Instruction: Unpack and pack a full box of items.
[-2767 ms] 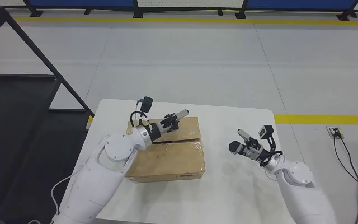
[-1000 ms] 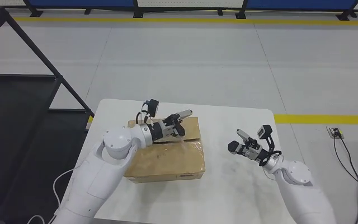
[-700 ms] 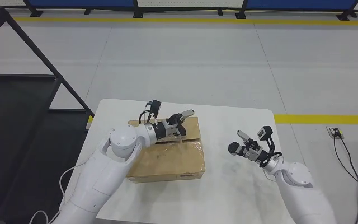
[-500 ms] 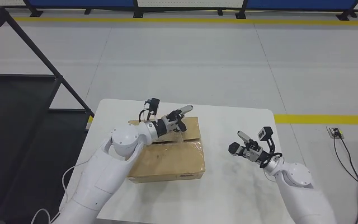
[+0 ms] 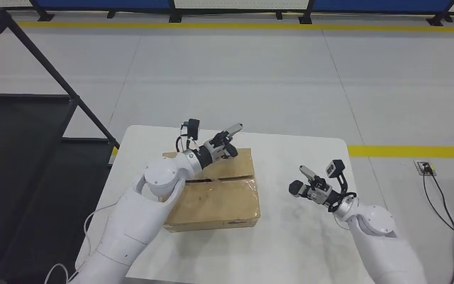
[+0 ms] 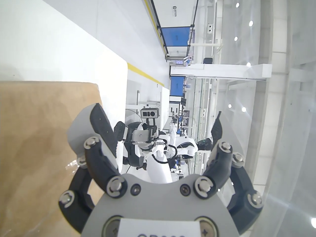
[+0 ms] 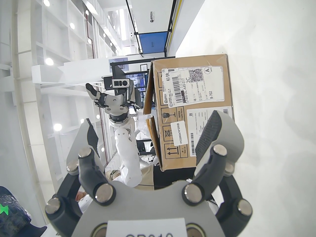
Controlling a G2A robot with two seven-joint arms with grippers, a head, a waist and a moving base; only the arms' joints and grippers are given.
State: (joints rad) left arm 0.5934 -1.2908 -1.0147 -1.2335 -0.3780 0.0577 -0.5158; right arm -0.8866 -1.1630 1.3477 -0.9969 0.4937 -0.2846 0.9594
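Observation:
A brown cardboard box [image 5: 213, 192] sits on the white table [image 5: 298, 234], its top flaps down with a dark gap along the seam and crinkled clear tape by it. My left gripper [image 5: 228, 138] hovers over the box's far edge, open and holding nothing. In the left wrist view the left gripper [image 6: 158, 122] has its fingers spread beside the box top [image 6: 37, 136]. My right gripper [image 5: 303, 179] hangs to the right of the box, open and apart from it. In the right wrist view the right gripper [image 7: 151, 127] faces the box's labelled side [image 7: 197, 87].
Bare table lies between the box and the right gripper and along the front edge. A black frame [image 5: 57, 78] stands off the table's left side. Grey floor with a yellow line [image 5: 397, 150] lies beyond the table's far and right edges.
My left gripper has shifted a little and turned toward the box's far edge. The right arm has barely shifted.

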